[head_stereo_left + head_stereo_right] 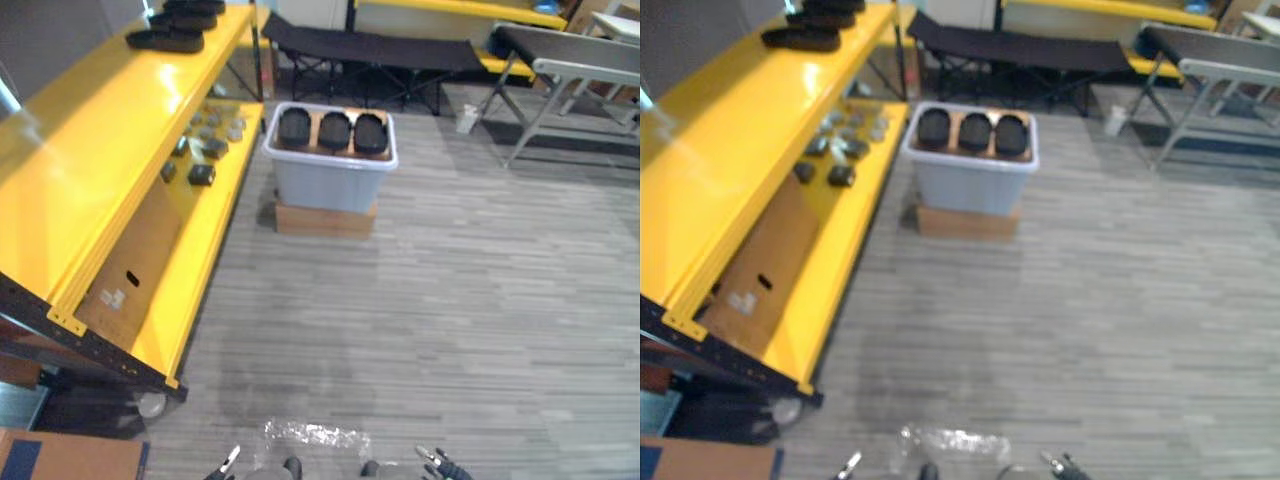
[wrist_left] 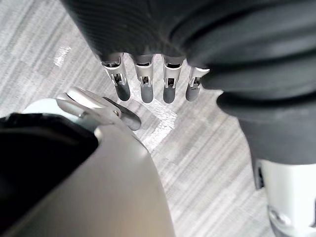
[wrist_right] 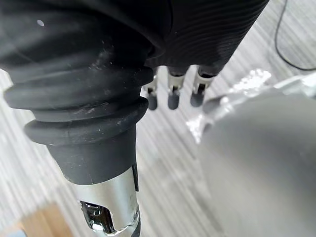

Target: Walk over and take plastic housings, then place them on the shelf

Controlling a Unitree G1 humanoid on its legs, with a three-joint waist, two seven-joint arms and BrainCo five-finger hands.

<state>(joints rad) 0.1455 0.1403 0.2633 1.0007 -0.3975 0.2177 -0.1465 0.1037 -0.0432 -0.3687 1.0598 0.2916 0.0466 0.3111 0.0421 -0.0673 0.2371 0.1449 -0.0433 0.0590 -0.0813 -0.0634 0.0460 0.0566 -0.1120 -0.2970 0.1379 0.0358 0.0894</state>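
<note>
The yellow shelf (image 1: 120, 130) stands on your left. The housings (image 1: 333, 130) sit in the grey bin (image 1: 330, 185) ahead, well apart from your left hand (image 2: 146, 86) and right hand (image 3: 173, 96), whose straight fingers hold nothing.

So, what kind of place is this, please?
Probably a warehouse or workshop area: a long yellow shelf holding small parts, and a grey bin of black housings standing on a wooden box.
</note>
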